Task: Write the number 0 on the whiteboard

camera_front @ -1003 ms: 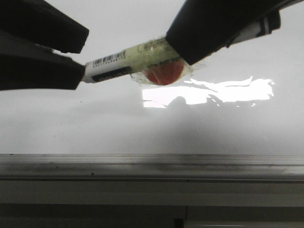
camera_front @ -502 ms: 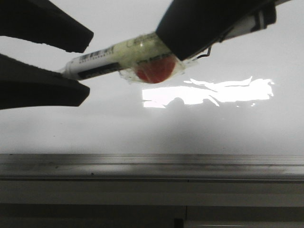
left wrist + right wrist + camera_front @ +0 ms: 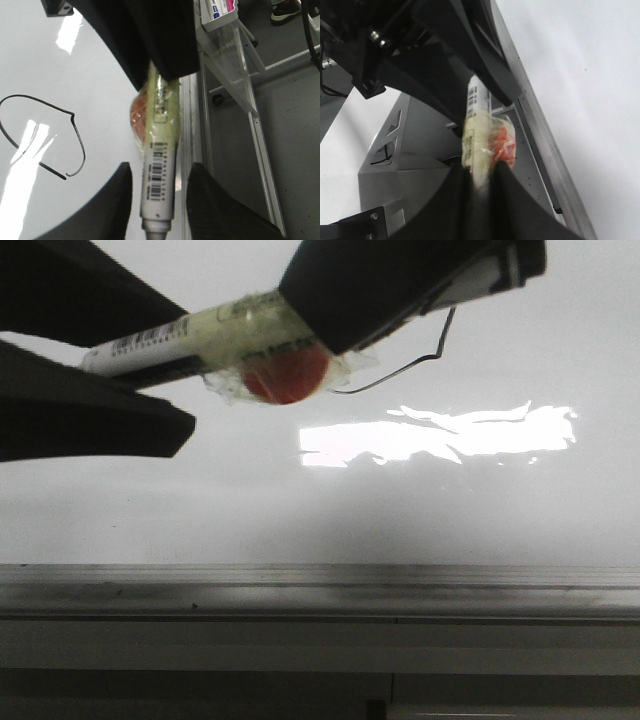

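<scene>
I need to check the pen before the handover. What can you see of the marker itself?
The marker is a white barrel with a printed barcode label, its middle wrapped in yellowish clear tape that binds an orange-red lump to one side. It is tilted above the whiteboard. The right gripper is shut on its taped middle; its free end lies between the left gripper's spread fingers, which do not clamp it.

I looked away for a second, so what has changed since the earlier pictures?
The right gripper, shut on the marker, carried it left and slightly up in the front view, pushing its tip between the left gripper's open jaws. That uncovered part of the drawn line. The whiteboard and glare patch stayed put.
</scene>
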`<state>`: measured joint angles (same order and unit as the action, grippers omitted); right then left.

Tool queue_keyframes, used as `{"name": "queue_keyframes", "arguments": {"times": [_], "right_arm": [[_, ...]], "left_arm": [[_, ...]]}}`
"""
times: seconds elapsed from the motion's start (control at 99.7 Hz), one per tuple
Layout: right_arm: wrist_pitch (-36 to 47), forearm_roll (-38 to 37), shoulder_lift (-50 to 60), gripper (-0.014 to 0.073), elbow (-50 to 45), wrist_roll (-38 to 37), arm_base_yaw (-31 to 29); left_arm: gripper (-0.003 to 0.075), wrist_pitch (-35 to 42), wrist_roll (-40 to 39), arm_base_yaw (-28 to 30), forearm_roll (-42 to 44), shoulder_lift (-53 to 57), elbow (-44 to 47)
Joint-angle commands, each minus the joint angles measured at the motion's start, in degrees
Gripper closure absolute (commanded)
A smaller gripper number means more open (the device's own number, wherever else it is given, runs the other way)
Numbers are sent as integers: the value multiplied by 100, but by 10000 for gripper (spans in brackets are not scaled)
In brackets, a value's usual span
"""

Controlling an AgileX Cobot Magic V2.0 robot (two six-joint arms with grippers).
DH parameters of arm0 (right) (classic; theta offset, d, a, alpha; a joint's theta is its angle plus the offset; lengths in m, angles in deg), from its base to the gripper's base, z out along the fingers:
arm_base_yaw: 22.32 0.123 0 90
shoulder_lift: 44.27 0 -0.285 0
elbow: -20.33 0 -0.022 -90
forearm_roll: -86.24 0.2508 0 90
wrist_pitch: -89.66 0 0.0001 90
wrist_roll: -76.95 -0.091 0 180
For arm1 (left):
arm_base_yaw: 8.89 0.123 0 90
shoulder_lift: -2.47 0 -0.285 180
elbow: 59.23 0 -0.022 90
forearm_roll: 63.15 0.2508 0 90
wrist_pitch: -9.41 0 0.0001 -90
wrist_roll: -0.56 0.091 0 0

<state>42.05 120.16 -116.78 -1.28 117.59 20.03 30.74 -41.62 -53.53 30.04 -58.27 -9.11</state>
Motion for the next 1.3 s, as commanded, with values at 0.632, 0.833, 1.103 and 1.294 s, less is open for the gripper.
{"name": "queue_keyframes", "arguments": {"times": [0.632,0.833,1.103,1.294], "right_arm": [[696,-712,141,69,192,48,21],[1353,-1020,540,177,197,48,21],[1401,-1346,854,276,197,48,21],[1112,-1494,865,276,124,48,-111]], "left_arm": [[740,-1081,-1882,-48,-157,28,-209],[740,-2653,-5022,-48,-135,-187,-190],[740,-3039,-6833,-48,-135,-925,-190],[740,-3452,-7210,-48,-135,-981,-190]]}}
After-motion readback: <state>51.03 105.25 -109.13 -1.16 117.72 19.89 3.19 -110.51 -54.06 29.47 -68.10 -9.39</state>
